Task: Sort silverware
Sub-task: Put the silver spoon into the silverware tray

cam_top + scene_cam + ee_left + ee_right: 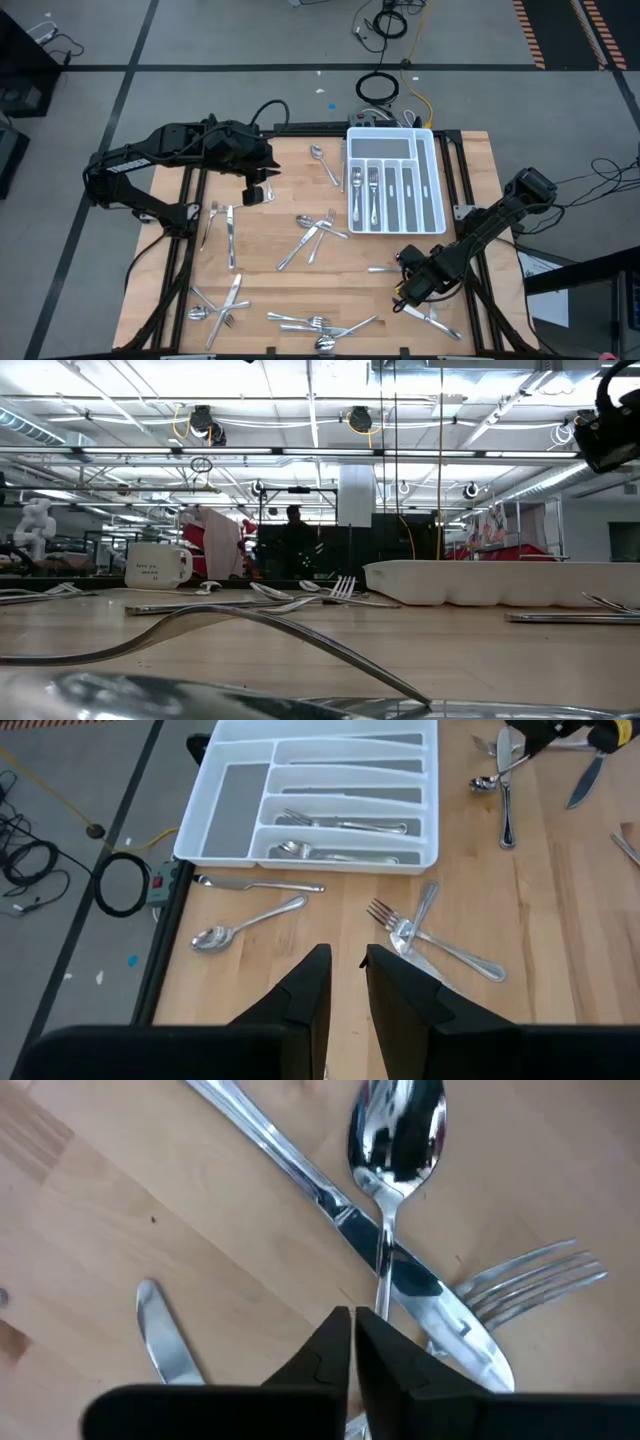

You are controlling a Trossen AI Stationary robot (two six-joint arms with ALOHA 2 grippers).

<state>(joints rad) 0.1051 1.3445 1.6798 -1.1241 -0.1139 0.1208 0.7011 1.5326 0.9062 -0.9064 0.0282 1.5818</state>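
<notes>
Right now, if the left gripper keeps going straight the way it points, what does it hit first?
Probably the white cutlery tray. The left gripper, jaws slightly apart, aims between a loose spoon and crossed fork and spoon; depth is unclear.

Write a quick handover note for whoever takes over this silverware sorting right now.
Left hand: open, empty, above the table, left of the tray.
Right hand: shut, tips at the handle of a spoon lying across a knife, front right; grip unclear.
Done: a fork and a second spoon lie in the tray.
Left: most silverware is loose on the table.
</notes>
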